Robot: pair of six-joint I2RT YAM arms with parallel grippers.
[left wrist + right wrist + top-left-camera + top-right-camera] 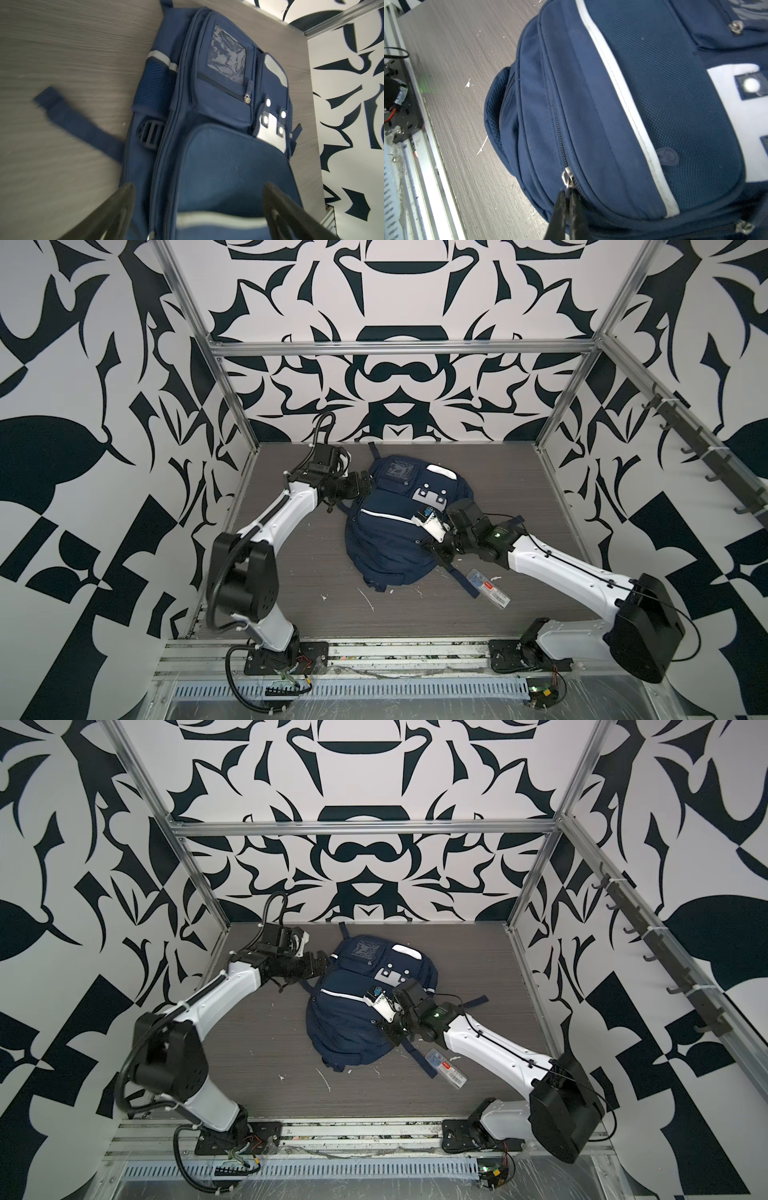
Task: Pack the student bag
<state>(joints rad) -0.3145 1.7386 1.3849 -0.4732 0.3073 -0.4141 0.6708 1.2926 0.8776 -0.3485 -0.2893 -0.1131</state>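
Observation:
The student bag (386, 539) (345, 1019) lies flat on the grey table, front side up, with its clear card window toward the back wall. My left gripper (363, 485) (322, 965) hovers at the bag's back left edge. In the left wrist view the left gripper (197, 207) is open, its fingers (116, 209) wide apart over the bag (218, 166) and holding nothing. My right gripper (432, 546) (386, 1027) rests on the bag's right side. In the right wrist view the right gripper (568, 194) is shut on the metal zip pull (568, 178) of the bag (612, 104).
A clear plastic case with a red label (488, 587) (446, 1067) lies on the table under the right forearm, beside a loose bag strap (461, 580). Another strap (79, 122) trails out on the left. White scraps (368, 599) dot the front. A hook rail (685, 439) lines the right wall.

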